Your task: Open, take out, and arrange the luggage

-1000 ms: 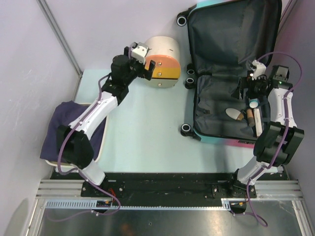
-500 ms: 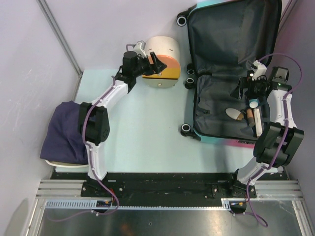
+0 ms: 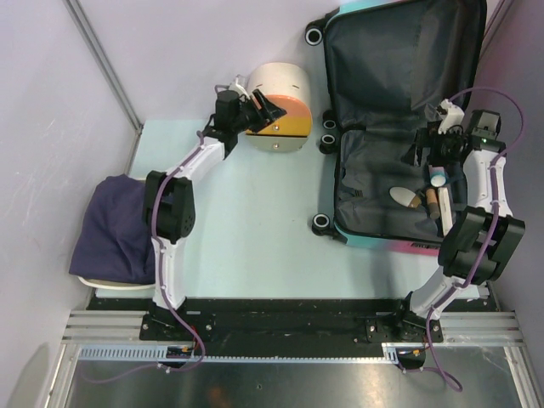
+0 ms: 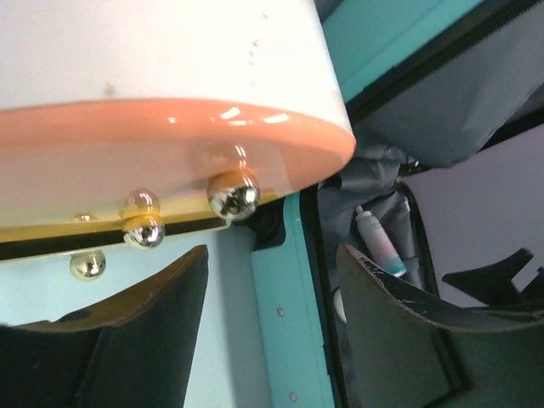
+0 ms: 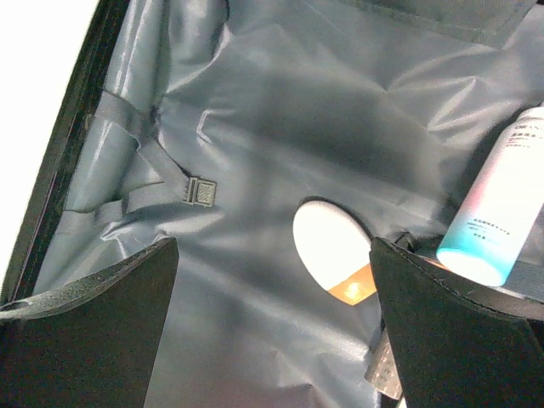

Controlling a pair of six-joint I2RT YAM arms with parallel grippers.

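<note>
- Luggage [image 3: 391,68] status: it's lying open at the far right of the table [image 3: 246,221], lid half propped up at the back, grey-lined base half nearer the arms with small stuff in it. So the opening looks done and I'd say we're in the take-out part.
- Right gripper [image 5: 272,246] hangs over the base half with its fingers spread wide and nothing between them. Below it sits a white oval thing [image 5: 327,242] with an orange end, and a white-and-blue bottle [image 5: 501,212] lies just beside the right-hand finger.
- Left gripper [image 4: 272,255] is also spread and empty, but it's up against the cream drawer box [image 3: 285,85], right below the shiny knobs [image 4: 233,192], not at the luggage.
- What could go wrong, imo:
  - The lining is loose and wrinkly, so a low pinch on the oval thing could bunch fabric up with it.
  - That bottle is so close that a straight drop could bump it and roll it away.
  - The buckle strap [image 5: 201,191] could snag a finger if the arm drifts that way.
  - If the left fingers clamp here, they could catch a knob and tug a drawer or shove the whole box.
</note>
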